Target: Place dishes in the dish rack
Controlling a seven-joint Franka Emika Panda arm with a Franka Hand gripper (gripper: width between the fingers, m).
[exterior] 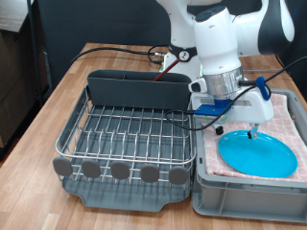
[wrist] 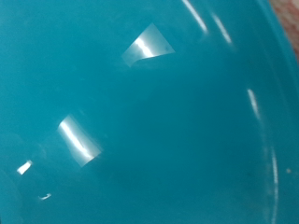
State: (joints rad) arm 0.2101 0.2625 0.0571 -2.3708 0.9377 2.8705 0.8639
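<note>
A white robot arm (exterior: 225, 38) reaches down over a grey crate (exterior: 206, 182) at the exterior view's right, its claw (exterior: 252, 132) lowered to the blue plate (exterior: 257, 153) that lies flat inside on a pink checked cloth (exterior: 285, 113). The claw's tips sit at the plate's far rim, touching it or just above it (which of the two cannot be told), and the claw is wide open.

Just beside the crate, at the exterior view's left, the dish rack (exterior: 125, 134) stands on the wooden table (exterior: 58, 91): a silver wire grid in a grey tray, with a dark grey bin (exterior: 137, 89) along its far side and a row of round grey knobs (exterior: 120, 171) across its near edge. No dish shows on the wires.

The wrist view is filled almost wholly by the plate's (wrist: 140, 121) glossy blue surface, streaked with bright reflections, with a sliver of the pink cloth (wrist: 290, 7) at one corner. No fingers show in it.
</note>
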